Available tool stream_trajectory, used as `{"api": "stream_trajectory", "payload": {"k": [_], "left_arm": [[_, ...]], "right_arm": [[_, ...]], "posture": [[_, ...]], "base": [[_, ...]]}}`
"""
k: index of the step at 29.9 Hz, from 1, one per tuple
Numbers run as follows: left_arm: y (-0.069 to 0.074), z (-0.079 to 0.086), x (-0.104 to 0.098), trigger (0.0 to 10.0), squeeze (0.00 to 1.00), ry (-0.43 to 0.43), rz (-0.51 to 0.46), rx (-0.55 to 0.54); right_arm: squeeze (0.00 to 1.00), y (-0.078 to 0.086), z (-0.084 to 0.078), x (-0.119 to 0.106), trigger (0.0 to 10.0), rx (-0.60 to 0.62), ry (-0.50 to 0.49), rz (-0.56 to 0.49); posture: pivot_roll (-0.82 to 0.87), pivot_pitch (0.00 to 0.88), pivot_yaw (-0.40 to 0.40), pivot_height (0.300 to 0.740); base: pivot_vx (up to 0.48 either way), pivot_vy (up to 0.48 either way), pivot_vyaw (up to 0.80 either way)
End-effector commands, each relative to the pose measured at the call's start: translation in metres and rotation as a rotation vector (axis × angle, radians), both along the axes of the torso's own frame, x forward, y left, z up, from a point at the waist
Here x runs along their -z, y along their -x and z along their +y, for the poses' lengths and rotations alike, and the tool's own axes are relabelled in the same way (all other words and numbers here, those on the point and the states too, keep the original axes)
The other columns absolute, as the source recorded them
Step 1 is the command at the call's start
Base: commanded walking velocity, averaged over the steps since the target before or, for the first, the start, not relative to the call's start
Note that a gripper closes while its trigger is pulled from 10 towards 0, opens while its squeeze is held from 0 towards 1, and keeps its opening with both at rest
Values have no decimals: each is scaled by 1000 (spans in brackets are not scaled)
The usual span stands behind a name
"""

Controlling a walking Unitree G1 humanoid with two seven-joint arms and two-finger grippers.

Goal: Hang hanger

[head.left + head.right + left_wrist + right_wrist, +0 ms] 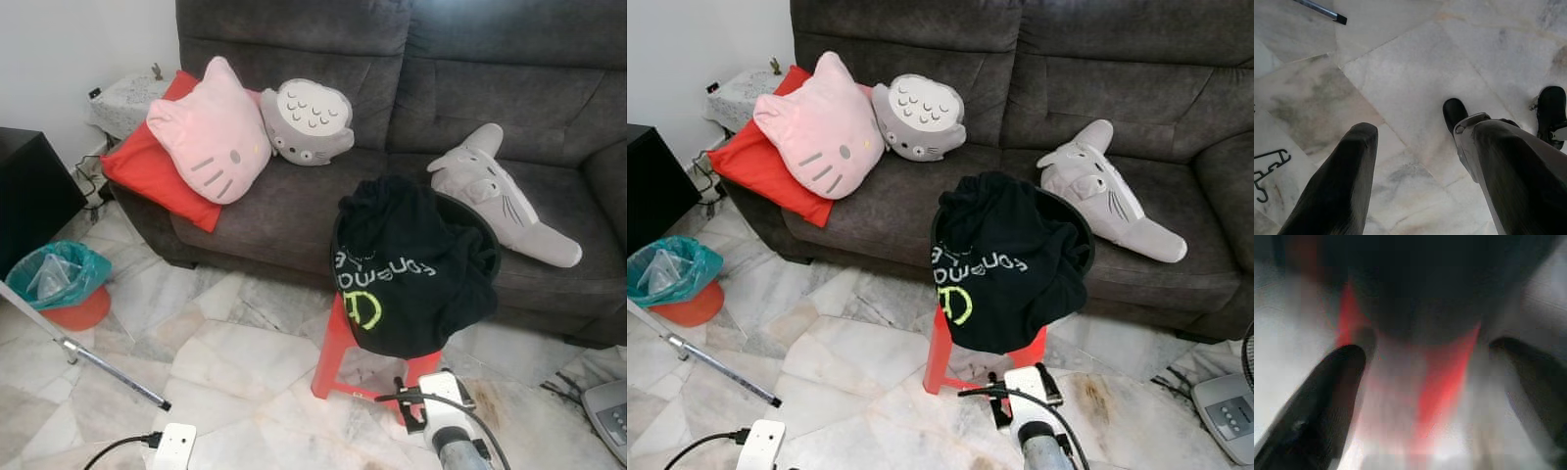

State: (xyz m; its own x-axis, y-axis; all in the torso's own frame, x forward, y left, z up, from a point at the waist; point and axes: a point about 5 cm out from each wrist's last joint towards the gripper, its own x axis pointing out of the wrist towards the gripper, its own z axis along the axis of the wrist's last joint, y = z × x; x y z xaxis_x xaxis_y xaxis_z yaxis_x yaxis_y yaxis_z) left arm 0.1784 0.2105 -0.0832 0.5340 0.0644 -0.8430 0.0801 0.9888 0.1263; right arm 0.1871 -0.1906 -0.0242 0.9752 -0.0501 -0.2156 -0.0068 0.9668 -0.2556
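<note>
A black garment with yellow-green print point(407, 269) is draped over a dark round basket point(487, 235) on a red plastic stool point(338, 343) before the dark grey fabric sofa point(411, 98), presumably set within reach for hanging. The right gripper point(1425, 382), jaws spread and empty, is aimed at the stool from close by. The left gripper point(1415, 161), jaws likewise spread, is pointed at the marble floor point(1400, 73), where a thin black notched hanger point(1268, 169) lies flat, just beside it

We see a pale marble-tiled floor point(245, 352) carrying a red plastic stool point(338, 357) just ahead of our right pincer point(1425, 382), and a thin black hanger point(1268, 169) beside our left pincer point(1415, 142).
</note>
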Motion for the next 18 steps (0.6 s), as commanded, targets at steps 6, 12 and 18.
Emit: {"api": "stream_trajectory", "payload": {"k": [6,12,18], "left_arm": [[10,9,3,10000,0,-19,36,-12],[11,7,4,10000,0,-13,32,-21],[12,7,4,10000,0,-13,29,-35]], "right_arm": [[0,28,-10,-70,10000,-7,14,-236],[0,18,-18,-30,10000,25,-30,-97],[0,9,-16,-46,10000,-31,56,-105]], "posture": [[-133,0,41,736],[-108,0,22,736],[-104,0,14,736]], "base": [[0,0,0],[0,0,0],[0,0,0]]}}
